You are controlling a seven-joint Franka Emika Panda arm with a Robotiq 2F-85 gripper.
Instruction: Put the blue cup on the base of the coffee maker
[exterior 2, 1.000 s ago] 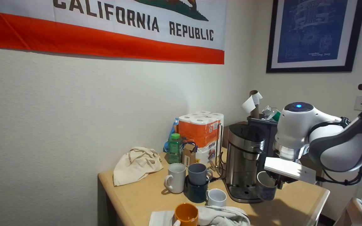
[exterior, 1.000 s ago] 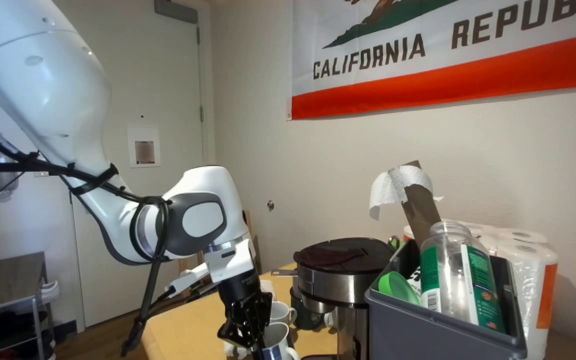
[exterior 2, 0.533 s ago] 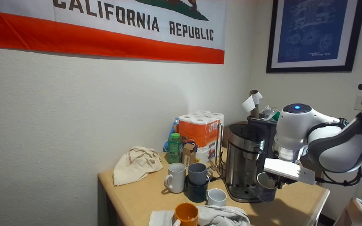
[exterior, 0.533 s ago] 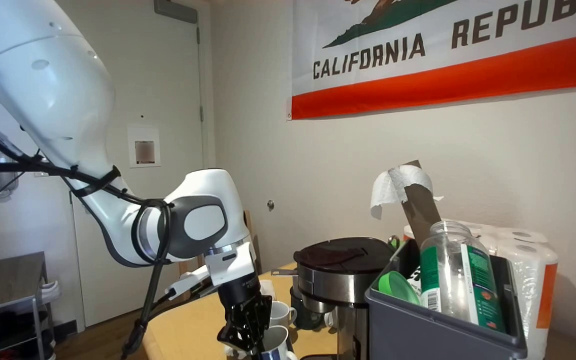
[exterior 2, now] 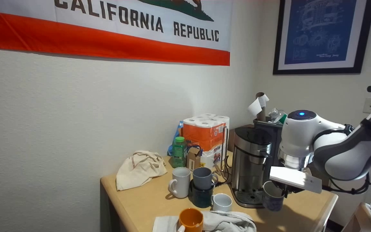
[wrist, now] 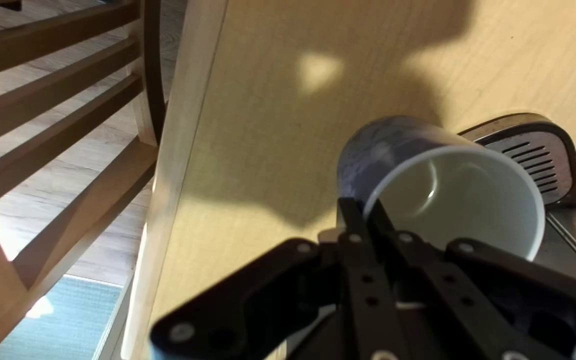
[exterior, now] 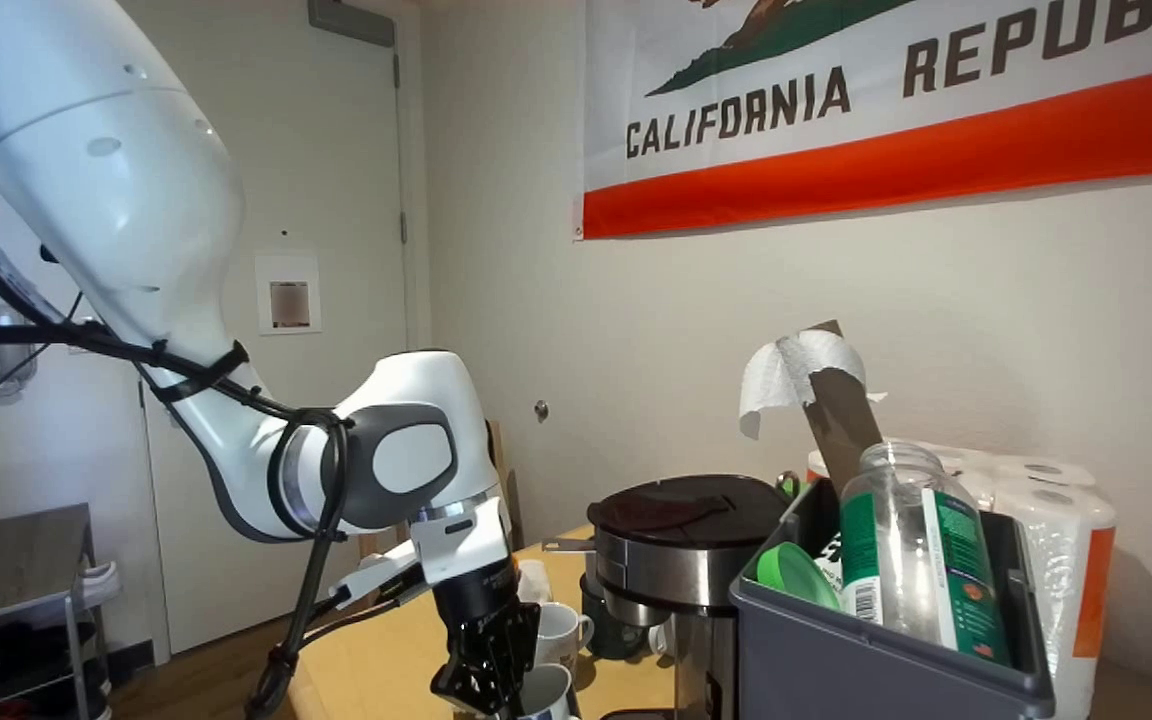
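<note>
Pinching the blue mug (wrist: 448, 185) by its rim, my gripper (wrist: 364, 207) is holding it near the drip tray (wrist: 538, 160); only the wrist view is showing one finger (wrist: 384, 220) inside.

Claw (exterior 2: 285, 194) at rim of blue cup (exterior 2: 272, 199). Coffee maker (exterior 2: 249, 167) near claw, past cup. Well apart from claw: orange mug (exterior 2: 191, 221) on cloth (exterior 2: 230, 223), blue-gray mug (exterior 2: 202, 178) stacked atop dark cup (exterior 2: 201, 198). Beyond those from claw: cream fabric bag (exterior 2: 140, 172).
</note>
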